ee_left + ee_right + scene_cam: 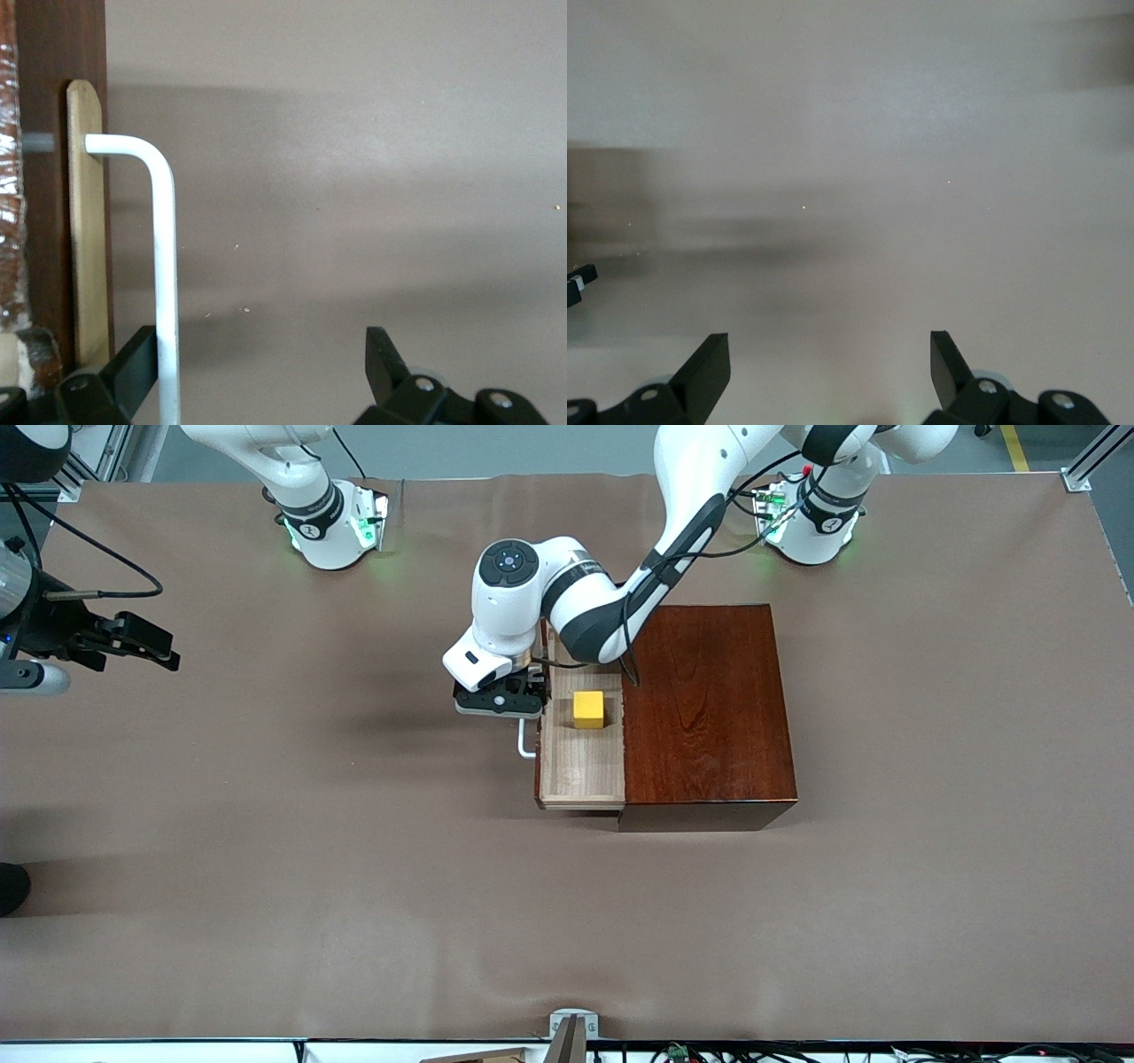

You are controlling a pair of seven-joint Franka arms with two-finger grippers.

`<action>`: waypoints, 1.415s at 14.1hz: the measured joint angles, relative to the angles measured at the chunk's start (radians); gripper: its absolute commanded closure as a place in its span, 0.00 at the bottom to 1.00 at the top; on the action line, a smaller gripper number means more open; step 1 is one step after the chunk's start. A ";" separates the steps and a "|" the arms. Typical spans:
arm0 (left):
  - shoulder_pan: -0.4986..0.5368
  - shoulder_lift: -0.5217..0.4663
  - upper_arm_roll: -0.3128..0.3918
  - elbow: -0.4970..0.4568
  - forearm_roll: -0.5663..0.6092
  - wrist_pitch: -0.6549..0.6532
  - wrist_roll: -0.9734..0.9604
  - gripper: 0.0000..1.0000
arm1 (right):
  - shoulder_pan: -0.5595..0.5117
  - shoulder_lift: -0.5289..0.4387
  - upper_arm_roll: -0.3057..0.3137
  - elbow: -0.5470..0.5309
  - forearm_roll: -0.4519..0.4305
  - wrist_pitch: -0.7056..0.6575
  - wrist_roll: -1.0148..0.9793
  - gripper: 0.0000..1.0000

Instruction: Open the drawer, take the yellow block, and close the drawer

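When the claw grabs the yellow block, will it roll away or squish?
Probably neither. The yellow block has flat faces and sits flat in the drawer, so it shouldn't roll. Its crisp edges suggest it's stiff, and being small, likely light.

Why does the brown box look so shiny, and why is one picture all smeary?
Front view: the box has a glossy top that mirrors the room light, beside the open drawer. Right wrist view: the table looks streaky with soft grey smears. Left wrist view: the handle looks sharp.

White arms (pixel 567 602) with black joints, cables, black claws.
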 measured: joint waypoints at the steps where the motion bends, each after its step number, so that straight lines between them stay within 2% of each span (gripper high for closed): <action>1: -0.001 0.000 0.000 0.000 -0.003 0.008 0.000 0.00 | 0.000 0.000 0.000 0.000 0.000 0.000 0.000 0.00; 10: -0.015 0.002 0.001 0.007 -0.035 0.085 -0.003 0.00 | 0.008 0.002 0.001 0.000 0.000 -0.003 0.070 0.00; 20: -0.021 0.016 0.002 0.025 -0.040 0.089 -0.011 0.00 | 0.095 0.028 0.003 0.000 0.062 -0.005 0.461 0.00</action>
